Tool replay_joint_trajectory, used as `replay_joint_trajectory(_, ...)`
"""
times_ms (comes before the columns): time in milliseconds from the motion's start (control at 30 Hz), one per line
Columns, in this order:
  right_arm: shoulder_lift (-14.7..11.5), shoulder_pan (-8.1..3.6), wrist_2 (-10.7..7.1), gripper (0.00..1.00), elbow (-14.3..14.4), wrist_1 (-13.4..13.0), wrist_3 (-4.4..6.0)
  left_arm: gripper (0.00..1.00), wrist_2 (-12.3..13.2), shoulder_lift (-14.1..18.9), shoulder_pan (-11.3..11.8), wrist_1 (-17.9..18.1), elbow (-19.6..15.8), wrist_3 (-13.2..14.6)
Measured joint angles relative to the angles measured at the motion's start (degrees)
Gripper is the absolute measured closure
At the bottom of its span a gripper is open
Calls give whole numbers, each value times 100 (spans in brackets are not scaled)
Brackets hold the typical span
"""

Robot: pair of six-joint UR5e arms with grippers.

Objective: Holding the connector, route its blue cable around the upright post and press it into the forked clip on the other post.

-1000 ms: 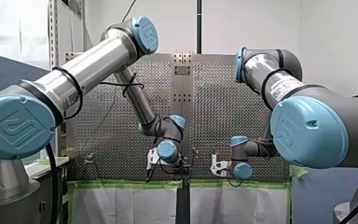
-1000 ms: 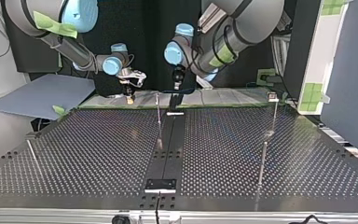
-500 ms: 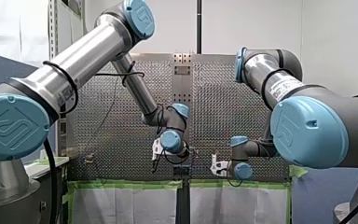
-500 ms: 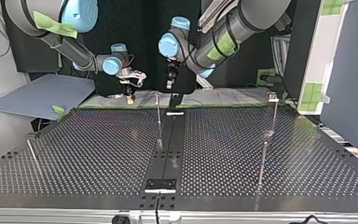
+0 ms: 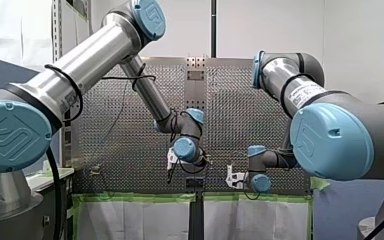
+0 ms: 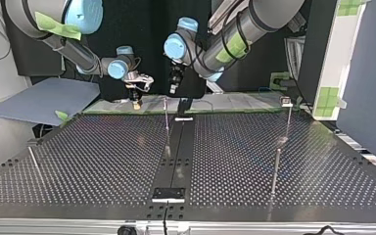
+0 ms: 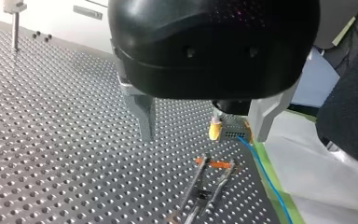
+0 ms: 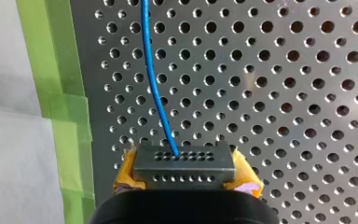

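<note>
Moves the left pincer (image 6: 174,88) up and toward the top view's left, spread wide, holding nothing. Keeps the right pincer (image 8: 185,173) pinching the connector (image 8: 184,164) near the counter's (image 8: 284,93) edge, blue cable (image 8: 154,74) trailing away. Likely leaves room to start looping round the post (image 6: 166,122).

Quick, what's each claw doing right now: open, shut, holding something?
Left gripper: open, holding nothing.
Right gripper: shut on the connector of the blue cable.

Front view: embossed maker's emblem on blue joint cap (image 5: 12,137), 8 o'clock; white label (image 5: 305,93), 2 o'clock, illegible.
</note>
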Motion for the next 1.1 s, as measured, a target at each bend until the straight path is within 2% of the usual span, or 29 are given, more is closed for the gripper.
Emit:
replay_joint_trajectory(233, -1, 1, 0, 100, -10, 12, 0, 1, 106, -3, -4, -39, 161, -121)
replay_joint_trajectory(467, 2, 1, 0, 100, -10, 21, 1, 1, -167, -3, -20, 58, 175, -189)
replay_joint_trajectory(867, 0, 9, -8, 100, -12, 22, 8, 1, -711, -15, -30, -340, 138, -149)
replay_joint_trajectory(1100, 2, 14, -9, 100, -11, 30, 8, 1, -946, -74, -25, -409, 139, -159)
